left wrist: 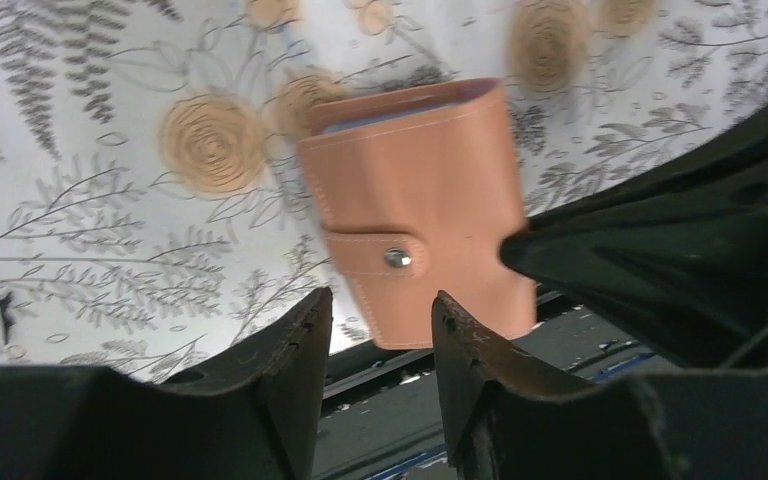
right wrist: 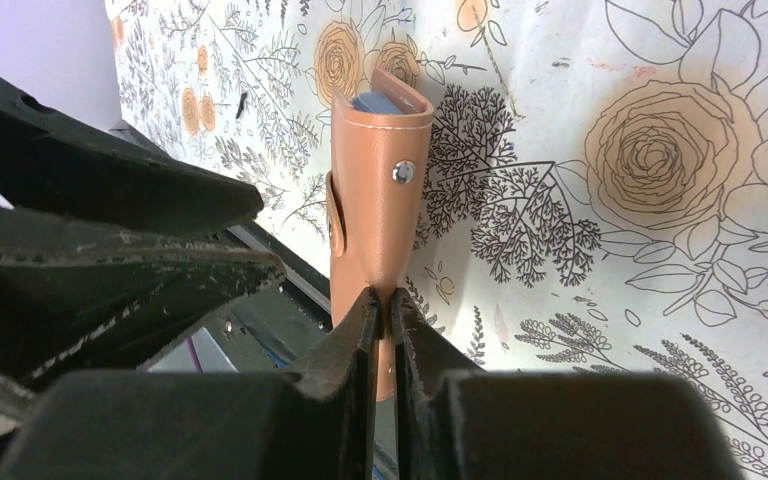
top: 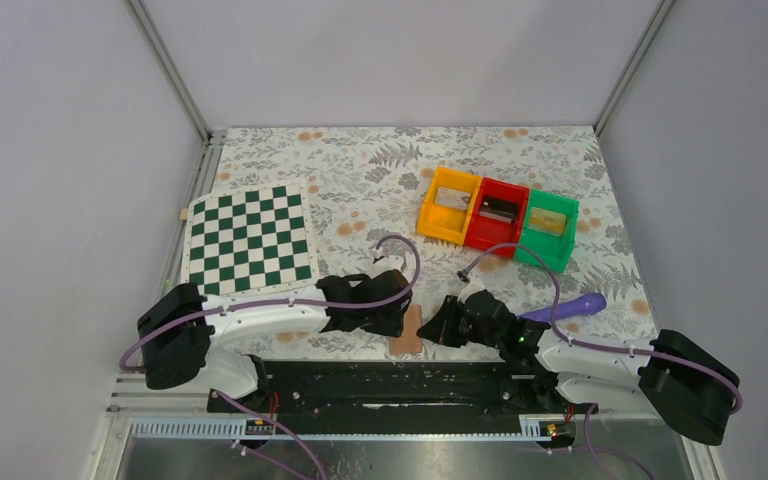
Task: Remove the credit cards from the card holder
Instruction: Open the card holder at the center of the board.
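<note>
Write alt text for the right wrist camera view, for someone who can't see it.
The right gripper pinches the near edge of a folded tan wallet over a floral tablecloth. A blue card peeks from its far end; the left gripper looms at left.

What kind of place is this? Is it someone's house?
Probably a robot test booth, not a house: robot arms bolted to a flowery table, plain grey walls around, a chessboard and coloured bins as props.
</note>
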